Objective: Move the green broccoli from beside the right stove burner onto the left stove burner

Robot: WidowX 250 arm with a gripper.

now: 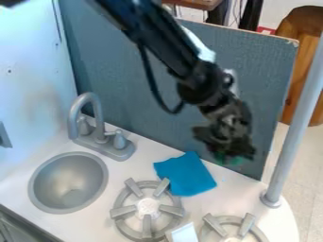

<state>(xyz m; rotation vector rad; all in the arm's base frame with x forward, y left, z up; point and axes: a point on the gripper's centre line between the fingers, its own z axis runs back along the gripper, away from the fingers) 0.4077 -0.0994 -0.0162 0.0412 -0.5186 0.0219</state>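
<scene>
"Well, where is the gripper [232, 149]?"

"Right of the middle, hanging in front of the grey-blue panel [107, 85]. The black arm [165, 42] slants in from the top edge, with a dark cable [150, 75] looping below it."

"Is it clamped on anything?"

"I can't tell whether it's apart, together or clamped. It's too blurred. There's a small green patch [237, 161] at its lower end, but I can't make out what that is, or whether it's held."

"And what's nearest underneath?"

"The blue cloth [184, 174]. It lies on the white counter [211, 201], below and a little left of the gripper as I see it. Its far corner is at the foot of the panel, and its near left corner is just beside the left stove burner [147, 228]."

"What else is around it?"

"The right stove burner [216, 226] is at the near edge, with a small white piece [182, 233] between the two burners. The round grey sink [66, 177] is over to the left, and the grey faucet [99, 130] stands upright on its far side."

"And on the right?"

"A grey pole [293, 118] leans up from its round foot on the counter. Beyond the panel there's some brown wooden furniture [308, 28] on the floor."
</scene>
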